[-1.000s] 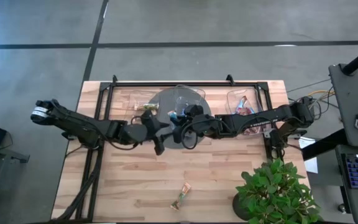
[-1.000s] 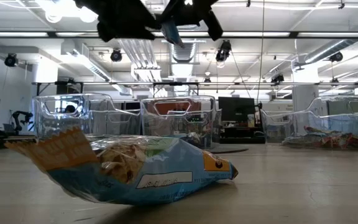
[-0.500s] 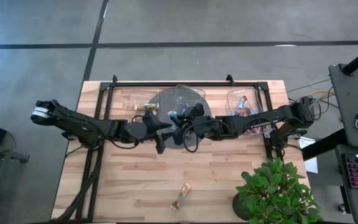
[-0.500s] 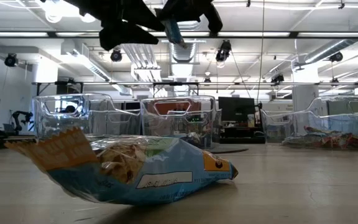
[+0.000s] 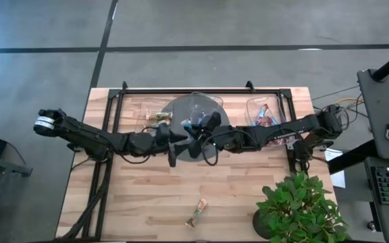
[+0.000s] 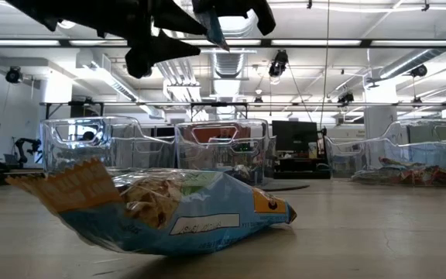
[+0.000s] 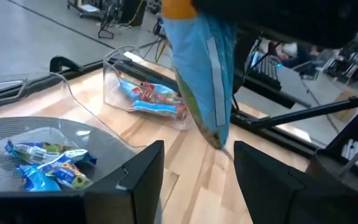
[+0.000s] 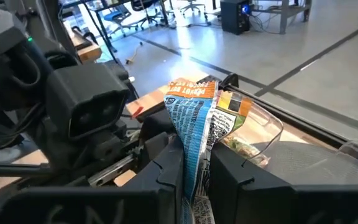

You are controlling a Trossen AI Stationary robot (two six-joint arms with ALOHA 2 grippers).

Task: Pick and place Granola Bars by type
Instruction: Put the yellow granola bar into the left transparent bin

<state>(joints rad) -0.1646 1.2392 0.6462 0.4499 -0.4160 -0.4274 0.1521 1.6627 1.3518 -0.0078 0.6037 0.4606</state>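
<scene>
From above, the right pincer [image 5: 196, 128] pinches a blue bar [image 5: 189, 126] over the round bin [image 5: 198, 104]; the left pincer [image 5: 175, 143] waits wide just beside it.

Down low, the bar [image 6: 214, 29] hangs long-end down.

The left wrist shows the bar [image 7: 204, 68] dangling ahead of its open fingers [image 7: 135, 180].

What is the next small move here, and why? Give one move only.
Probably move the open left tool forward to bring the hanging end of the blue granola bar between its fingers. The right tool is shut on that bar, holding it in the air above the middle bin, and the left tool's open fingers are just short of the bar's lower end, as if for a handover.
</scene>
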